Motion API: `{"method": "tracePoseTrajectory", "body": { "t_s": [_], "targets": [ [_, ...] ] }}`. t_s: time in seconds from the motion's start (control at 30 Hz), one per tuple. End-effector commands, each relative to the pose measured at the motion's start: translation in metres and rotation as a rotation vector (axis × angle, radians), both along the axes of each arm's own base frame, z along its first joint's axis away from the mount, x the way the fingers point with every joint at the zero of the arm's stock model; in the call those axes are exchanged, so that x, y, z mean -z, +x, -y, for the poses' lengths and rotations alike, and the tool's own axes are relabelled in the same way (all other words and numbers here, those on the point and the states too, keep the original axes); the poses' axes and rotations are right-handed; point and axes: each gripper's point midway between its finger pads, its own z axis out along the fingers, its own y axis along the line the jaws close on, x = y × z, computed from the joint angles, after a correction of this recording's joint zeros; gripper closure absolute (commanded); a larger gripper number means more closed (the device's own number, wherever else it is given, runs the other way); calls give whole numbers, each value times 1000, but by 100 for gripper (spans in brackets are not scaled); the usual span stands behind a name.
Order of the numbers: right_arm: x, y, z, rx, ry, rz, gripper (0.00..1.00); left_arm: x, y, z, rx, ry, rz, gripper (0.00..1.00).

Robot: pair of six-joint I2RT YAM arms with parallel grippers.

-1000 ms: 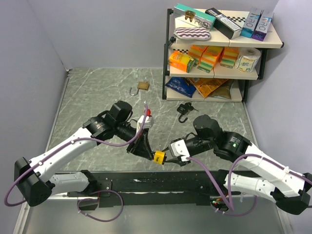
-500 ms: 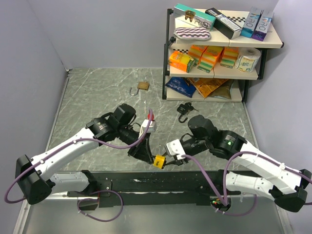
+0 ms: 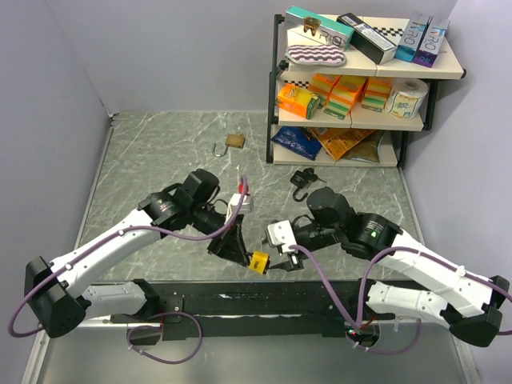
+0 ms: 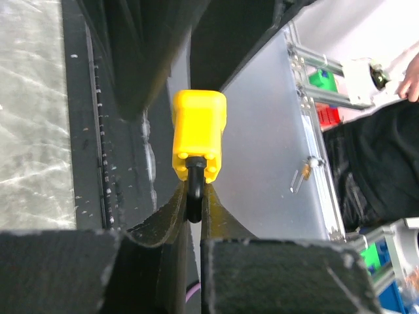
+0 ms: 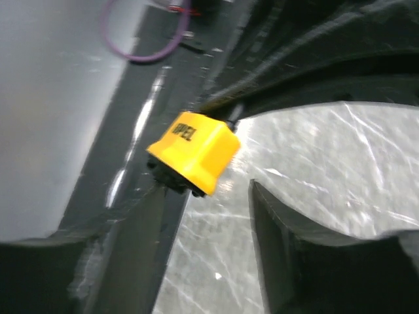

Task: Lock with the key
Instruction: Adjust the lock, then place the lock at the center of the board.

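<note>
A yellow padlock (image 3: 259, 262) hangs over the table's near edge. My left gripper (image 3: 242, 250) is shut on its black shackle (image 4: 194, 196), which sits pinched between the fingers with the yellow body (image 4: 198, 134) sticking out beyond them. My right gripper (image 3: 280, 250) is open just right of the padlock. In the right wrist view the padlock (image 5: 195, 152) lies ahead of the left finger (image 5: 131, 248), with a dark part (image 5: 171, 176) under its bottom. I cannot tell whether that is a key.
A black padlock with keys (image 3: 302, 178) and a brass padlock (image 3: 234, 141) lie on the marble table (image 3: 152, 160). A stocked shelf (image 3: 360, 88) stands at the back right. A black rail (image 3: 240, 302) runs along the near edge.
My right arm has shifted only slightly beside the padlock. My left gripper has kept hold of the shackle, swaying slightly.
</note>
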Motion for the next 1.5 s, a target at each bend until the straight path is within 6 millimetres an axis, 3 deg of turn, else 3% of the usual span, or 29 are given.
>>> {"method": "tracePoseTrajectory", "body": {
  "t_s": [0.0, 0.07, 0.23, 0.47, 0.8, 1.0, 1.07, 1.1, 1.17, 1.2, 1.23, 1.27, 1.3, 1.37, 1.4, 1.47],
  "targets": [
    [-29, 42, -1, 163, 91, 165, 25, -10, 15, -2, -38, -67, 54, 99],
    [-13, 54, 15, 241, 23, 178, 14, -3, 18, -5, -83, -12, 11, 99],
    [-5, 61, 27, 324, -67, 142, 10, 9, 44, 1, -261, 71, -105, 99],
    [-5, 75, 8, 329, -95, 115, 7, 3, 67, 15, -377, 89, -334, 99],
    [9, 91, -17, 322, -147, 170, 12, -3, 75, 23, -385, 80, -409, 99],
    [14, 99, -19, 352, -161, 224, 30, 0, 77, 23, -392, 84, -430, 99],
    [16, 102, -16, 373, -165, 234, 46, 0, 80, 22, -401, 85, -431, 99],
    [15, 104, -16, 383, -160, 236, 62, 2, 81, 22, -406, 88, -434, 99],
    [15, 106, -14, 400, -153, 243, 81, 4, 85, 21, -426, 90, -428, 99],
    [15, 106, -14, 408, -151, 240, 96, 6, 88, 21, -444, 96, -426, 93],
    [13, 107, -14, 420, -144, 237, 100, 8, 91, 20, -464, 103, -422, 84],
    [15, 107, -12, 429, -147, 228, 100, 9, 98, 17, -488, 102, -419, 72],
    [17, 109, -9, 459, -153, 205, 100, 10, 105, 15, -519, 100, -408, 47],
    [23, 111, -1, 500, -165, 161, 100, 11, 126, 3, -609, 86, -389, 31],
    [26, 112, 2, 539, -164, 100, 100, 9, 138, -3, -662, 70, -359, 13],
    [37, 131, 20, 657, -186, -1, 100, 8, 160, -22, -756, 45, -338, 2]
  ]
}}
